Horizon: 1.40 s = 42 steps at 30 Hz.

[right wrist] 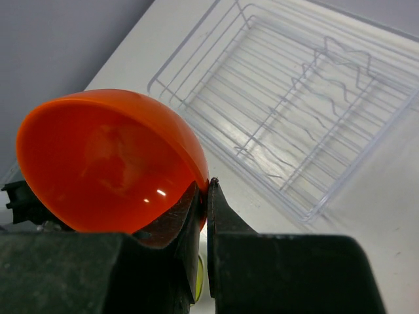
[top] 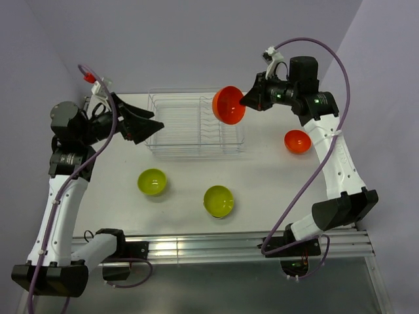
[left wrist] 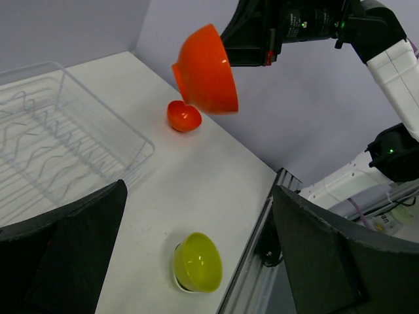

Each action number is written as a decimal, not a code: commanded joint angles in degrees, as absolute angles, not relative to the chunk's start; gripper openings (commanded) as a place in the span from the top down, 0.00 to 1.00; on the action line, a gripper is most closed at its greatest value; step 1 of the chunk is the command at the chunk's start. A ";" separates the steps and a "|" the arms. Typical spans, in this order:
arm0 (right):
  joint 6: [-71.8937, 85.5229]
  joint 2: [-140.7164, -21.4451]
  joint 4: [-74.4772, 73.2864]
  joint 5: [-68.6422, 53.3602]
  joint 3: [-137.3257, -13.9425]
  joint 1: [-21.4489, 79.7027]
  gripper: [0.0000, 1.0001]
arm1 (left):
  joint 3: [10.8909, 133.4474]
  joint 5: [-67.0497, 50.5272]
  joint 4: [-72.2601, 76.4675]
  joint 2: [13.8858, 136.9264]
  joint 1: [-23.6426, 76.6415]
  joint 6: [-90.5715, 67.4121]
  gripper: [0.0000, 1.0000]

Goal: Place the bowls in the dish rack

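Observation:
My right gripper (top: 247, 100) is shut on the rim of an orange bowl (top: 228, 104) and holds it tilted in the air over the right end of the wire dish rack (top: 196, 122). The same bowl (right wrist: 105, 160) fills the right wrist view, pinched at the gripper (right wrist: 207, 196), and shows in the left wrist view (left wrist: 204, 69). A second orange bowl (top: 297, 141) sits on the table to the right. Two lime-green bowls (top: 152, 181) (top: 218, 200) sit in front of the rack. My left gripper (top: 149, 125) is open and empty at the rack's left end.
The rack (left wrist: 59, 137) holds nothing, its prongs bare. The table's front edge is a metal rail (top: 216, 245). Purple walls close in at the back and sides. A green bowl (left wrist: 198, 263) lies near the rail below my left gripper.

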<state>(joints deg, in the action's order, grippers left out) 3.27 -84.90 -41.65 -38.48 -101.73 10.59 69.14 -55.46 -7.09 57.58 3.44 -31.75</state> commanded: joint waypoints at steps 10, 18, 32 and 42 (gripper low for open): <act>5.19 -86.75 -37.88 -39.03 -102.13 18.89 1.00 | 70.31 -41.40 -1.49 67.14 21.35 -38.23 0.01; 4.75 -86.84 -37.88 -36.83 -101.60 22.06 1.00 | 68.21 -39.11 1.21 69.87 23.64 -43.33 0.00; 4.48 -88.07 -38.32 -36.12 -102.31 24.87 1.00 | 65.74 -39.46 2.81 70.49 24.87 -44.12 0.02; 3.78 -88.24 -38.76 -37.18 -101.78 25.14 1.00 | 64.43 -40.43 4.22 69.87 24.96 -44.21 0.22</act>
<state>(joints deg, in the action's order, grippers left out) 3.97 -88.55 -41.34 -35.83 -100.77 24.56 64.90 -39.81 1.04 70.76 24.69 -44.07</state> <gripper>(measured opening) 0.092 0.787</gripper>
